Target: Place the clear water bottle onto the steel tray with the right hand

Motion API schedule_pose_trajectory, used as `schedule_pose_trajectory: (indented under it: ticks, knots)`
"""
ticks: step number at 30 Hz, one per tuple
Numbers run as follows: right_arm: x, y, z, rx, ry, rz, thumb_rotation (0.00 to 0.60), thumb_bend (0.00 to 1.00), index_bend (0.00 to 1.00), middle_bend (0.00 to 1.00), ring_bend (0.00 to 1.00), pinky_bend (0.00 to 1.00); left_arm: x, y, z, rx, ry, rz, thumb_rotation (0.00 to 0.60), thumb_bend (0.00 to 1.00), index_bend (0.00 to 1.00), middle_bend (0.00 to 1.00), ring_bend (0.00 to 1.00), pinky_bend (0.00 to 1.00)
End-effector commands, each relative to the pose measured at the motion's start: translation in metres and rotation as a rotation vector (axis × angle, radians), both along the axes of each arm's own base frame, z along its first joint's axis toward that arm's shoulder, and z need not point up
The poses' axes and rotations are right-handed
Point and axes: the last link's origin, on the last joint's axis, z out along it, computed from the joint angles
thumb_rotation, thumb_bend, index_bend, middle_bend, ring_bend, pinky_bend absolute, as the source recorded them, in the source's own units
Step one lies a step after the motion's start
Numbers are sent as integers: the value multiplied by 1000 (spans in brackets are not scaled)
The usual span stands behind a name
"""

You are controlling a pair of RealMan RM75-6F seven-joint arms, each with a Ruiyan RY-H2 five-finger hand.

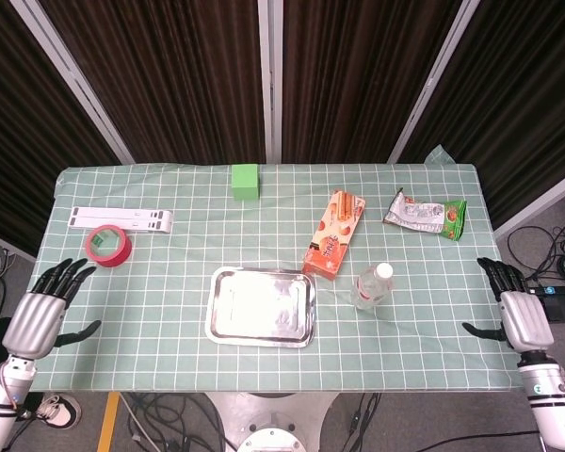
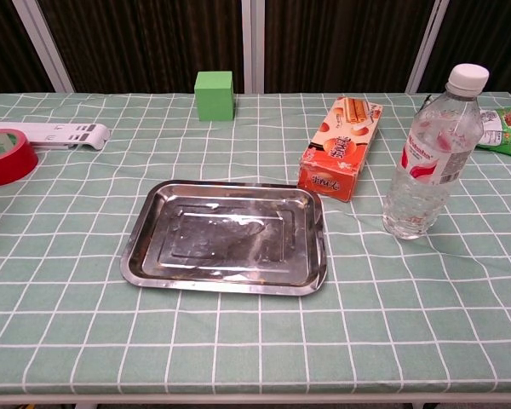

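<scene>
Steel tray (image 2: 134, 260) bare inside, clear water bottle (image 2: 428, 166) upright beside it — capped, right hand (image 1: 520, 315) spread, holding nothing.

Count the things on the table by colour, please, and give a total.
Green: 2, the cube and the snack bag
Red or orange: 2, the tape roll and the biscuit box
White: 1, the power strip
Clear: 1, the water bottle
Steel: 1, the tray
Total: 7

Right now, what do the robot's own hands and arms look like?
Both the left hand and the right hand have black fingers and a silver-grey ribbed back plate. Each sits on a pale grey wrist with a small teal-lit ring. Only the head view shows them.
</scene>
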Motion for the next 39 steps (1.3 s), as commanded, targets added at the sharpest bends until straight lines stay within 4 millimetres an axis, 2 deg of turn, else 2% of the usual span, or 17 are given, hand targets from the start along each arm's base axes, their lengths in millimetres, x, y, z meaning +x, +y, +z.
schedule_pose_trajectory:
  ticks: [1, 4, 10, 16, 24, 28, 30, 33, 35, 37, 39]
  knots:
    - [1, -17, -28, 96, -498, 0, 600, 0, 0, 65, 0, 0, -1, 1, -1, -1, -4, 3, 498, 215, 182, 187, 96, 166]
    - [4, -28, -46, 148, -573, 20, 600, 0, 0, 79, 0, 0, 0, 2, -2, -3, -3, -2, 498, 215, 183, 187, 97, 166]
    - [25, -46, -97, 263, -643, 55, 600, 0, 0, 88, 0, 0, 1, 2, -2, -3, 3, -7, 501, 215, 183, 187, 97, 167]
    - [47, -57, -127, 295, -697, 101, 600, 0, 0, 88, 0, 0, -2, 4, 4, -1, 19, -2, 503, 216, 182, 186, 97, 167]
    - [69, -70, -140, 309, -694, 164, 600, 0, 0, 94, 0, 0, 0, 3, 6, 5, 21, -5, 506, 215, 182, 187, 97, 167]
    - [77, -78, -146, 304, -697, 164, 600, 0, 1, 136, 4, 4, -2, 1, 5, 0, 20, 2, 505, 216, 182, 187, 97, 167]
    - [79, -80, -148, 284, -698, 163, 600, 0, 54, 182, 37, 36, -3, 1, 5, 0, 20, 3, 505, 216, 183, 187, 97, 167]
    - [81, -84, -151, 256, -697, 149, 600, 0, 291, 291, 145, 154, -3, 2, 6, 2, 16, 3, 503, 216, 182, 187, 96, 167]
    - [82, -84, -153, 252, -689, 141, 600, 0, 473, 410, 254, 272, -3, 2, 6, 2, 15, 4, 503, 215, 182, 187, 97, 166]
    - [82, -85, -153, 247, -686, 136, 600, 0, 547, 460, 303, 331, -3, 2, 6, 1, 13, 6, 505, 215, 183, 187, 97, 166]
    - [81, -85, -153, 244, -684, 132, 600, 0, 569, 473, 315, 348, -4, 1, 5, -1, 12, 8, 505, 216, 183, 187, 97, 167]
